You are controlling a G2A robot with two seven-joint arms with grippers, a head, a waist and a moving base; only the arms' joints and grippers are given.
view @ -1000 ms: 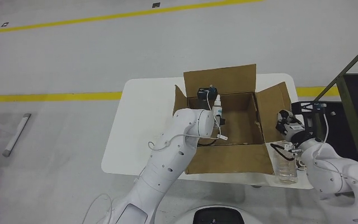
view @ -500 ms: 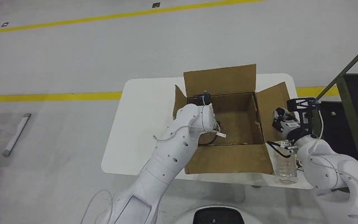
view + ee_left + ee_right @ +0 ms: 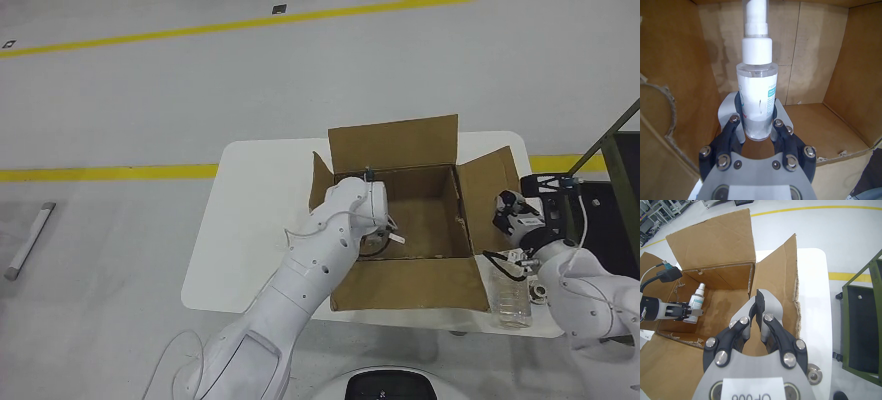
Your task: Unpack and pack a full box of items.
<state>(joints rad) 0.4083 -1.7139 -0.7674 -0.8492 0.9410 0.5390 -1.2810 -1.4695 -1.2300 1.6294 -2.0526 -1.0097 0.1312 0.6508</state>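
Left pincer (image 3: 756, 108) clamps the spray bottle (image 3: 757, 87) inside the box (image 3: 857, 75) — right pincer (image 3: 758, 306) closed tight, holding nothing.

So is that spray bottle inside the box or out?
Inside: box walls surround the bottle, held by the left gripper.

From above, my left arm (image 3: 335, 245) lies over the left side of the box (image 3: 400, 145), covering the spray bottle (image 3: 757, 94) and the left hand (image 3: 756, 113) beneath it. On the left wrist camera the bottle's cap runs off the picture's edge, and its label print is too small to read. On the right wrist camera my right hand (image 3: 757, 308) blocks the lower part of the box's right flap. I cannot tell what the clear jar (image 3: 512, 298) holds.
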